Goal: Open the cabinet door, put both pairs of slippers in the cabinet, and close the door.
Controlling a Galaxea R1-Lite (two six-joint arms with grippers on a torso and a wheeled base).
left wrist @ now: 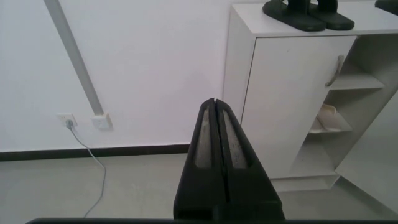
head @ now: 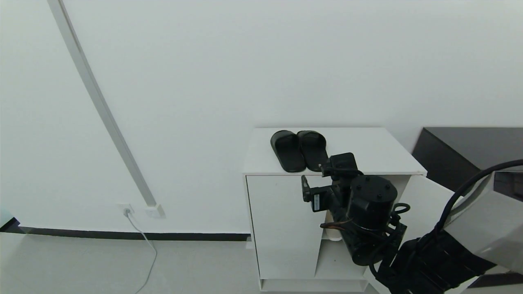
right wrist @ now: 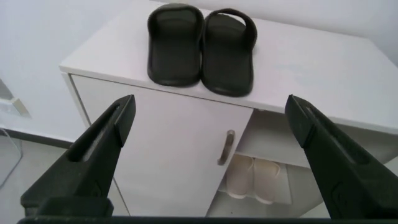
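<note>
A pair of black slippers (head: 298, 150) (right wrist: 200, 50) (left wrist: 308, 12) lies on top of the white cabinet (head: 282, 228) (right wrist: 311, 59) (left wrist: 280, 106). The cabinet's left door (right wrist: 168, 149) is closed, with its handle (right wrist: 229, 147) at the inner edge. The right door (head: 425, 196) is swung open. A pair of white slippers (right wrist: 255, 180) (left wrist: 329, 118) rests on a shelf inside. My right gripper (head: 316, 179) (right wrist: 211, 106) hangs open in front of the cabinet's top edge, just below the black slippers, holding nothing. My left gripper (left wrist: 215, 143) is shut and empty, well to the left of the cabinet.
A dark piece of furniture (head: 470, 151) stands right of the cabinet. A wall socket (head: 126, 210) with a trailing cable (head: 149, 249) and a slanted grey conduit (head: 98, 102) are on the wall to the left. Bare floor (head: 102, 265) lies left of the cabinet.
</note>
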